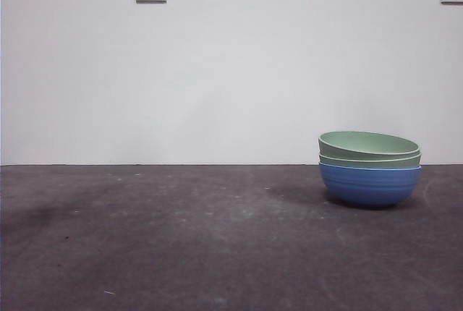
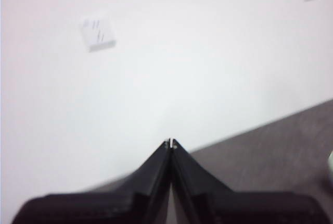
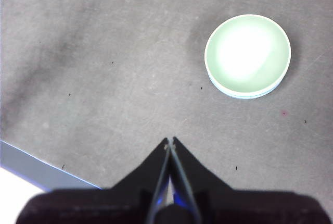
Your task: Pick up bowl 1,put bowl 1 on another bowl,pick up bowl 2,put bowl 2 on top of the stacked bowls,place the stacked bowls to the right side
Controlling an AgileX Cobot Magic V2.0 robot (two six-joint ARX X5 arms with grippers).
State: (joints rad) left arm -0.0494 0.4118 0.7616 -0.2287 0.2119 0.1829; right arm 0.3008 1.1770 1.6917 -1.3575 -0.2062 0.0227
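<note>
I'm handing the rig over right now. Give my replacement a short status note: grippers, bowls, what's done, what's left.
Left gripper: shut, empty, raised and facing the wall.
Right gripper: shut, empty, high above the table, clear of the stack.
Bowls: blue ridged round bowl at the bottom, two pale green ridged bowls nested in it, standing on the dark grey table at its right side in the front view.
Done: stacking and placing, as it looks.
Left: nothing apparent.

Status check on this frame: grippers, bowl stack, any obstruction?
Left gripper shut, empty, facing the wall. Right gripper shut, empty, high above the table. The stacked bowls on the table's right side, blue under two pale green. Nothing in the way.
</note>
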